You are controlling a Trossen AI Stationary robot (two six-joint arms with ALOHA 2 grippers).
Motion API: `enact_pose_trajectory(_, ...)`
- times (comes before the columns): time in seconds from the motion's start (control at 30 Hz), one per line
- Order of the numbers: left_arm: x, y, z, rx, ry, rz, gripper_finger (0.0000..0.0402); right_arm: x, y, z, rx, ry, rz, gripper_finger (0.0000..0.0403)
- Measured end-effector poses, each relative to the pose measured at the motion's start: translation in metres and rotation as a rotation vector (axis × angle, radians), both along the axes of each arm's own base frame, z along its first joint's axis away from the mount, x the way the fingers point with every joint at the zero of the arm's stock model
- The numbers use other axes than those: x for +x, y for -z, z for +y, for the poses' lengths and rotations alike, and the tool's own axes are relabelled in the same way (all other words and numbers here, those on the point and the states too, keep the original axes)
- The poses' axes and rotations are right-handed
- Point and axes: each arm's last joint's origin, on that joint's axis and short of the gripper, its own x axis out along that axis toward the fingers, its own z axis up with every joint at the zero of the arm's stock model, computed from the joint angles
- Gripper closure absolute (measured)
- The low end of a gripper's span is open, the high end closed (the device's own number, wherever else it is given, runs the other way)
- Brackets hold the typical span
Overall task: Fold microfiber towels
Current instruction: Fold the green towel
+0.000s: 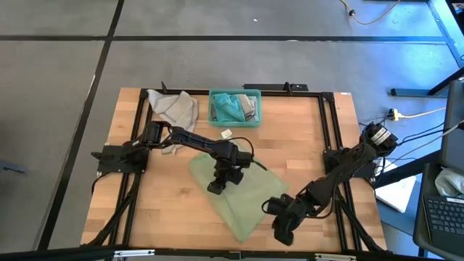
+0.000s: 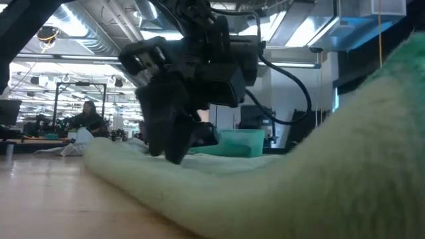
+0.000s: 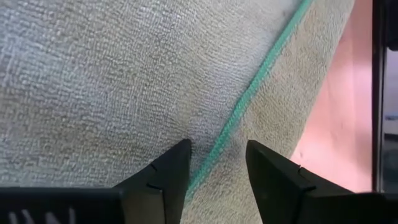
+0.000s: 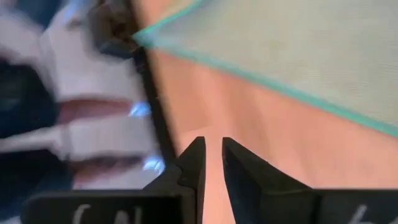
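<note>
**Pale green towel under the left gripper, right gripper off its corner**

Pale green microfiber towel [image 1: 243, 196] lies spread slantwise on the wooden table [image 1: 304, 138], near the front middle, folded over with a teal-stitched edge showing. The left gripper [image 1: 216, 185] stands on the towel's upper part, pointing down; in the left wrist view its fingers [image 3: 165, 171] stand moderately apart, straddling the teal hem with the cloth pressed right beneath them, and nothing is pinched between them. The low view shows this gripper [image 2: 174, 149] touching the towel [image 2: 279, 192], which bulges up on the near side.

The right gripper [image 1: 283, 233] hovers at the towel's lower right corner, near the table's front edge. Its fingers [image 4: 194, 163] stand only narrowly apart and hold nothing; bare wood lies under them, and the towel's hem [image 4: 298, 93] runs just beyond.

A grey towel [image 1: 174, 107] sits crumpled at the back left of the table. Beside it, a teal plastic bin [image 1: 234, 106] holds more towels, teal and grey. A small white tag [image 1: 226, 134] lies on the wood in front of the bin.
</note>
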Motion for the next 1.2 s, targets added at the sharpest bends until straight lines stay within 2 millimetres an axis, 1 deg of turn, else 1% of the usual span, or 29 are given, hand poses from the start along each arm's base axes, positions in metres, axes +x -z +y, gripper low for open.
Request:
enact_pose_trajectory(0.07,-0.003,0.0,-0.003,0.002,0.007,0.026,0.0248,0.002,0.003,-0.005,-0.046,0.121,0.0,0.0343)
enact_pose_trajectory(0.13,-0.005,0.0,-0.004,0.003,0.012,0.053,0.0249,0.01,0.01,-0.009,-0.073,0.225,-0.018,0.034)
enact_pose_trajectory(0.17,-0.006,0.0,-0.004,0.004,0.012,0.061,0.0249,0.015,0.015,-0.01,-0.077,0.25,-0.024,0.0339)
enact_pose_trajectory(0.33,-0.01,0.0,0.001,0.023,-0.005,0.112,0.0249,0.044,0.048,-0.006,-0.015,0.231,-0.068,0.0336)
enact_pose_trajectory(0.4,-0.012,-0.001,0.003,0.031,-0.011,0.128,0.0249,0.052,0.062,-0.006,0.017,0.232,-0.046,0.0336)
enact_pose_trajectory(0.47,-0.012,-0.001,0.004,0.034,-0.018,0.132,0.0249,0.058,0.072,-0.01,0.043,0.28,-0.014,0.0336)
enact_pose_trajectory(0.57,-0.011,-0.001,0.004,0.036,-0.033,0.137,0.0249,0.065,0.077,-0.016,0.058,0.339,-0.026,0.0336)
enact_pose_trajectory(0.73,-0.011,-0.001,0.003,0.034,-0.05,0.142,0.0249,0.076,0.074,-0.025,0.024,0.42,-0.124,0.0336)
enact_pose_trajectory(0.8,-0.011,-0.002,0.003,0.035,-0.055,0.145,0.0249,0.079,0.079,-0.026,0.017,0.426,-0.115,0.0337)
enact_pose_trajectory(0.87,-0.011,-0.002,0.004,0.038,-0.071,0.153,0.0249,0.078,0.087,-0.025,0.022,0.401,-0.074,0.0342)
enact_pose_trajectory(0.97,-0.011,-0.01,0.008,0.066,-0.094,0.125,0.025,0.078,0.092,-0.022,0.052,0.363,-0.041,0.0353)
enact_pose_trajectory(1.1,-0.006,-0.034,0.011,0.132,-0.13,-0.017,0.0267,0.077,0.095,-0.022,0.046,0.346,-0.007,0.0369)
enact_pose_trajectory(1.2,-0.005,-0.053,0.015,0.137,-0.171,-0.092,0.0289,0.075,0.096,-0.022,0.026,0.259,-0.002,0.0379)
